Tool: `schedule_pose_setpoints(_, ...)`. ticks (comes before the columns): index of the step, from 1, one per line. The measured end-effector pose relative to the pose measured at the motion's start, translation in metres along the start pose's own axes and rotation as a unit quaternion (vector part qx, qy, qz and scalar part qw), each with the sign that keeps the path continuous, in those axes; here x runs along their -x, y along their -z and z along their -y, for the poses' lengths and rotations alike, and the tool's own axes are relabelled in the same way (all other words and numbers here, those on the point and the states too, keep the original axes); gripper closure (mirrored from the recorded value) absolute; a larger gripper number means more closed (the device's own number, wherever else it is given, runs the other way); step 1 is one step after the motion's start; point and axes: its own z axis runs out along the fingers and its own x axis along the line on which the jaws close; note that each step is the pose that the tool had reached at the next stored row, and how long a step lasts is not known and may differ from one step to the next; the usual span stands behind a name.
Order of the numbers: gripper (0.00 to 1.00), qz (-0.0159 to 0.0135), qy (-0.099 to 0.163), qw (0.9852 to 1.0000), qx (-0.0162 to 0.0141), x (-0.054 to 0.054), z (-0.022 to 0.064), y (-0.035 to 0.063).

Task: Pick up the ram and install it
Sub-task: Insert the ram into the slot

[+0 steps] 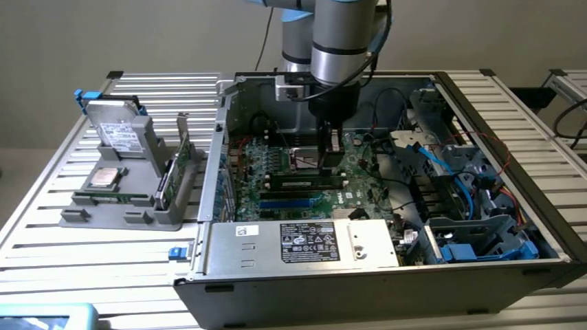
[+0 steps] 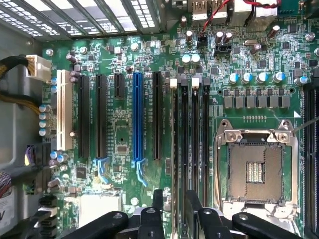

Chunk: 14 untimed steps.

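The ram (image 1: 307, 183), a dark stick with a pale label strip, stands on edge in a motherboard slot between the CPU socket (image 1: 307, 161) and the blue slot (image 1: 289, 203). In the wrist view the ram (image 2: 175, 149) appears edge-on as a thin strip in the memory slot farthest from the socket (image 2: 255, 169). My gripper (image 1: 331, 155) hangs inside the open case, above the ram's end toward the exterior view's right. In the wrist view my gripper (image 2: 174, 204) is open, with one dark finger on each side of the ram's line and a gap to both.
The case walls (image 1: 225, 137) ring the motherboard. The power supply (image 1: 307, 240) sits at the front, and cables and drive cages (image 1: 468, 206) fill the exterior view's right. A grey fixture (image 1: 128, 199) outside holds a hard drive (image 1: 119, 130), a CPU and a green card (image 1: 183, 161).
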Motion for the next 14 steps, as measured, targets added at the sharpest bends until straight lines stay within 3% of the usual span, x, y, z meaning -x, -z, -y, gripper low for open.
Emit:
schedule_pose_setpoints(4,0.67,-0.0001,0.001,1.0000,0.0047,-0.005,0.0075,0.0139)
schedule_pose_setpoints(8,0.67,-0.0001,0.001,1.0000,0.0049,-0.007,0.0172,0.0160)
schedule_pose_setpoints(14,0.67,-0.0001,0.001,1.0000,0.0051,-0.007,0.0173,0.0160)
